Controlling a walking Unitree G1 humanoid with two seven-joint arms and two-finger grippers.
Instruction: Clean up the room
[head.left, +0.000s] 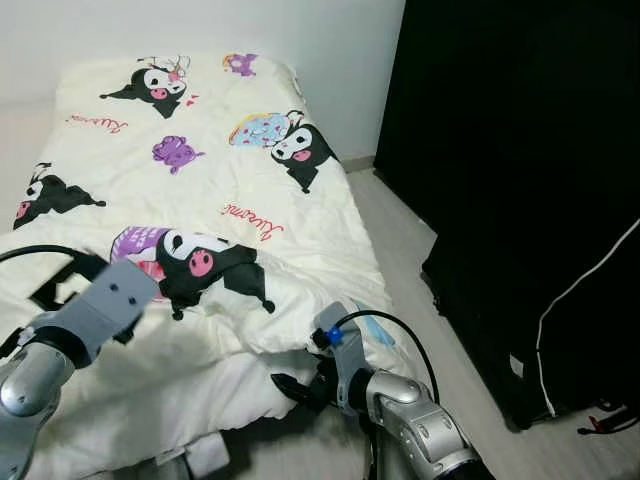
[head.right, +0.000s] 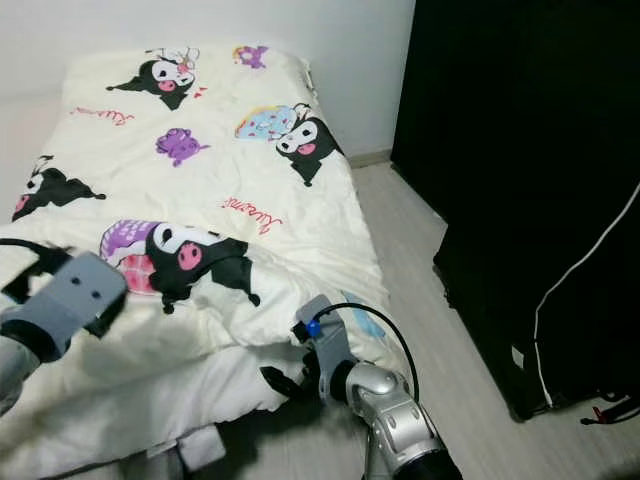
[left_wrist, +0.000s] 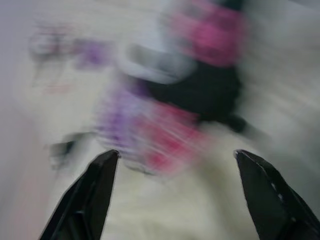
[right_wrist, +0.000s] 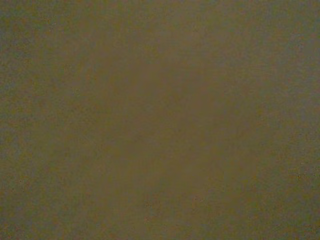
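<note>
A cream duvet (head.left: 220, 200) printed with black, pink and purple cartoon figures covers the bed. Its foot end lies rumpled and hangs over the edge. My left gripper (head.left: 68, 282) hovers over the duvet's near left part. In the blurred left wrist view this gripper (left_wrist: 176, 152) is open, its fingers (left_wrist: 95, 190) wide apart above a pink and black print. My right gripper (head.left: 290, 387) sits low at the foot of the bed, against the hanging duvet edge. One black finger pokes under the fold. The right wrist view is a dull brown blur.
A tall black wardrobe (head.left: 520, 120) stands to the right, with a black bag and white cord (head.left: 560, 300) at its foot. A strip of pale floor (head.left: 410, 250) runs between bed and wardrobe. Something light blue (head.left: 378, 330) shows at the bed's near right corner.
</note>
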